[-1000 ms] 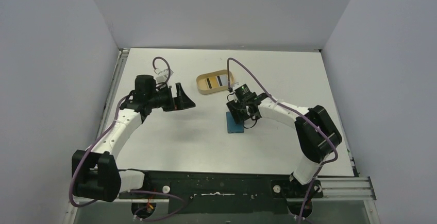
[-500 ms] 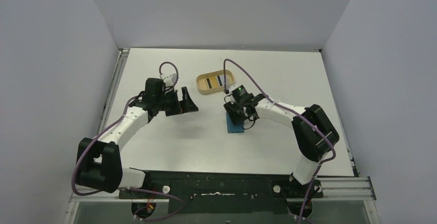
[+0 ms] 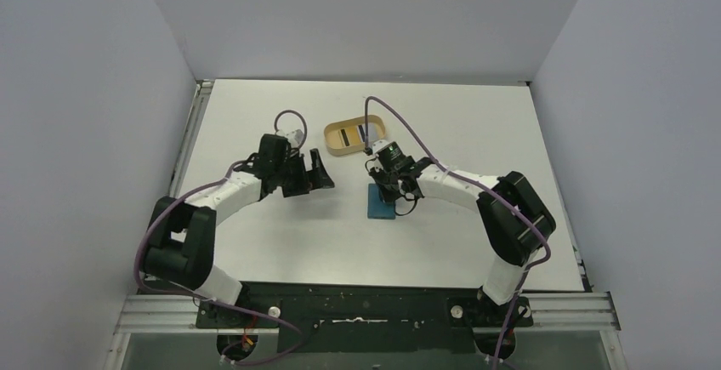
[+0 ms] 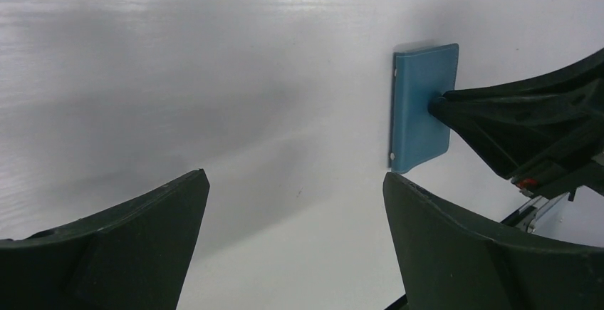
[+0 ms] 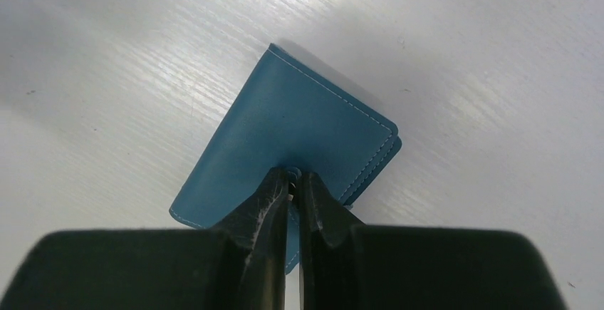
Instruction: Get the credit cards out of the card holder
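the closed wallet is lying flat just in front of the tray, cards hidden. the right claw is shut on the middle of the wallet's cover, so a pull is risking slipping off or dragging everything. the left claw is hanging wide open to the wallet's left, pinning nothing.

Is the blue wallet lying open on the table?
No, the wallet lies folded shut, its plain stitched cover facing up and no pockets showing.

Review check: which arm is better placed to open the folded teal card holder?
Right: the right gripper is shut on the teal folding card holder; the left gripper hangs open, apart.
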Robot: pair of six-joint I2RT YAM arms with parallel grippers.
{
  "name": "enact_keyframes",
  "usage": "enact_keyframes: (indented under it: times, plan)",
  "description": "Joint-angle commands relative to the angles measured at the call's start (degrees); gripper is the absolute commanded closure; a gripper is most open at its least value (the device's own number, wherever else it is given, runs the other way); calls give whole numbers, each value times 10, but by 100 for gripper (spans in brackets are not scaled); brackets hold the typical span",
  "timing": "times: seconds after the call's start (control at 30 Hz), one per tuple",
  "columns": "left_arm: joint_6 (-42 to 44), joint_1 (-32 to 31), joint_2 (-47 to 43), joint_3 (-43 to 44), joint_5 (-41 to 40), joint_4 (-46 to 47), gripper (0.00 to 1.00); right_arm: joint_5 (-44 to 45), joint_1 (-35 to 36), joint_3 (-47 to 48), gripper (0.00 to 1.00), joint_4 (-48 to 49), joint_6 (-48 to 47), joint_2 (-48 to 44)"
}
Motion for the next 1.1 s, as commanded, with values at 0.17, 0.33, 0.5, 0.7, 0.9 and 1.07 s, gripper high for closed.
enact_keyframes:
  times: [0.17,0.33,0.5,0.7,0.9,1.07]
  plan:
    - [-110,-106,114,2,-23,196,9,-123,-4,-22,100,92,22,-44]
    - [-150,-125,156,8,-30,272,11,-180,-14,-23,100,108,17,-65]
    - [-161,-131,172,20,-31,256,15,-202,-29,-37,100,132,23,-95]
    - [-208,-138,147,-11,-39,274,18,-257,-54,-57,100,185,43,-124]
    - [-302,-139,115,-64,-7,392,32,-309,-73,-59,100,227,62,-130]
    - [-403,-139,143,-95,30,531,46,-330,-85,-62,100,250,73,-135]
